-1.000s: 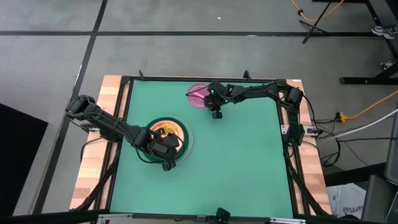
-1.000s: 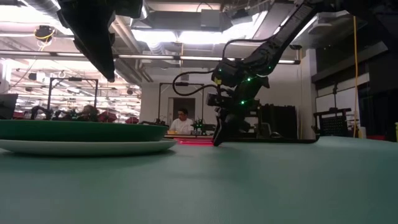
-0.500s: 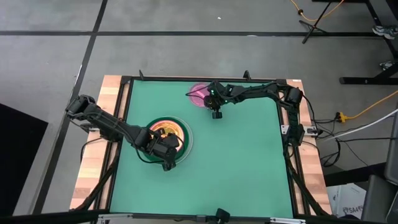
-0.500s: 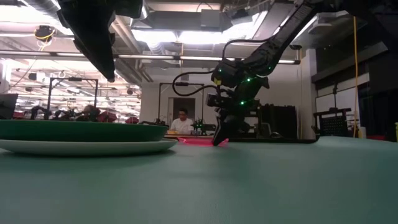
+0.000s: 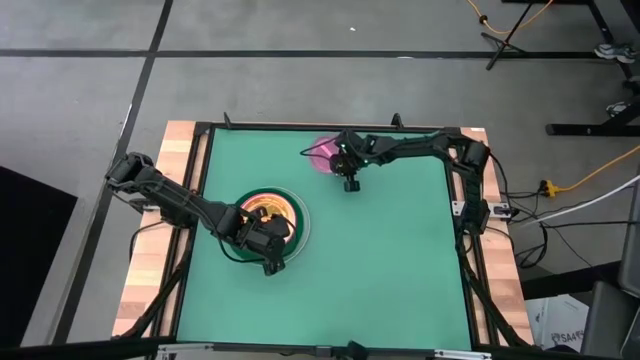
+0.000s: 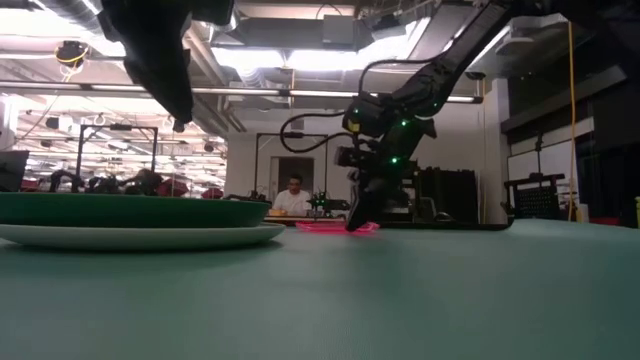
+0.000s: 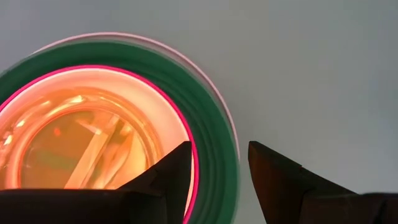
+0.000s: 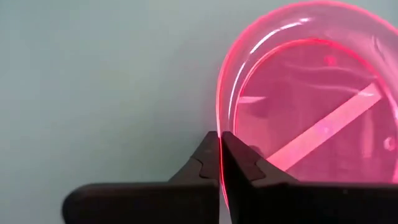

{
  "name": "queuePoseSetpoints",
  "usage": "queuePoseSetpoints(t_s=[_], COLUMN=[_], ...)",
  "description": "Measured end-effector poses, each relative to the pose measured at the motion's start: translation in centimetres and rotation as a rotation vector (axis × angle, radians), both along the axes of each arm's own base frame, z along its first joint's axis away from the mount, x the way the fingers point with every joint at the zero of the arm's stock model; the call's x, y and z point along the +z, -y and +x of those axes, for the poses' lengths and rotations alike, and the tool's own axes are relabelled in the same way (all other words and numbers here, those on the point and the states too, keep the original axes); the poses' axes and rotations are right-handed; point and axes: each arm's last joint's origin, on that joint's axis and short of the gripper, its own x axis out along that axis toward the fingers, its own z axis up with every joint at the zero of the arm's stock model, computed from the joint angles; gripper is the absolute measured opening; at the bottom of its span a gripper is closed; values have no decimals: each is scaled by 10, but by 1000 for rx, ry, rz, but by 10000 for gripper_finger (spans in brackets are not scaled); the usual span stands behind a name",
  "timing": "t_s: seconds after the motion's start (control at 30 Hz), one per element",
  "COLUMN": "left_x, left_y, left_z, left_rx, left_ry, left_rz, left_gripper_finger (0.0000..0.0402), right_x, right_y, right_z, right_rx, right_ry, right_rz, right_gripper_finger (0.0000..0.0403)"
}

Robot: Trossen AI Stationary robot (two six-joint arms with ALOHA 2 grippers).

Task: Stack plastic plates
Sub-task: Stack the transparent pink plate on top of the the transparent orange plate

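A stack of plates [image 5: 262, 206] rests on the green table, left of the middle. From the bottom it is white, dark green, magenta and cream, with translucent orange on top [image 7: 81, 143]. My left gripper [image 5: 272, 245] hovers open above the stack's rim [image 7: 217, 158], touching nothing. A small translucent pink plate [image 5: 323, 155] sits near the far edge. My right gripper [image 8: 220, 152] is shut on it and shows beside it in the low view [image 6: 358, 222]. My right gripper pinches the pink plate's raised rim [image 8: 219, 127] between its two fingers, one inside the rim and one outside. The fingers come from above, slanting down [image 6: 362, 205]. The plate [image 6: 335, 227] lies low at table level; whether it is lifted clear I cannot tell.
A black frame [image 5: 330, 128] borders the green mat, with wooden strips [image 5: 150, 270] outside it. Bare green surface [image 5: 380, 260] spreads over the middle, right and near parts. A person [image 6: 293, 195] sits far off in the room behind.
My right gripper, shut on the pink plate's rim, has drawn the plate a little toward the table's right; in the low view more of the plate now shows beside the fingers.
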Motion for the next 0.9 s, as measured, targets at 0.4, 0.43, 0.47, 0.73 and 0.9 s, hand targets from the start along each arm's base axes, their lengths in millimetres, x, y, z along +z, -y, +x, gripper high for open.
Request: queuePoseSetpoints(t_s=[0.4, 0.43, 0.47, 0.73, 0.9], left_x=[5, 6, 8, 13, 13], left_y=[-1, -1, -1, -5, -13], left_z=[11, 12, 14, 21, 24], left_rx=[-63, -76, -91, -171, -168], left_ry=[110, 132, 155, 213, 202], left_rz=[71, 96, 123, 260, 283], left_gripper_finger=[153, 153, 153, 153, 153], right_x=[31, 33, 35, 53, 65], right_y=[-44, -49, -55, -95, -117], right_z=[2, 3, 4, 10, 11], right_rx=[112, 126, 140, 234, 284], right_ry=[-9, -10, -11, 32, 71], right_rz=[13, 13, 14, 8, 3], right_gripper_finger=[0, 0, 0, 0, 0])
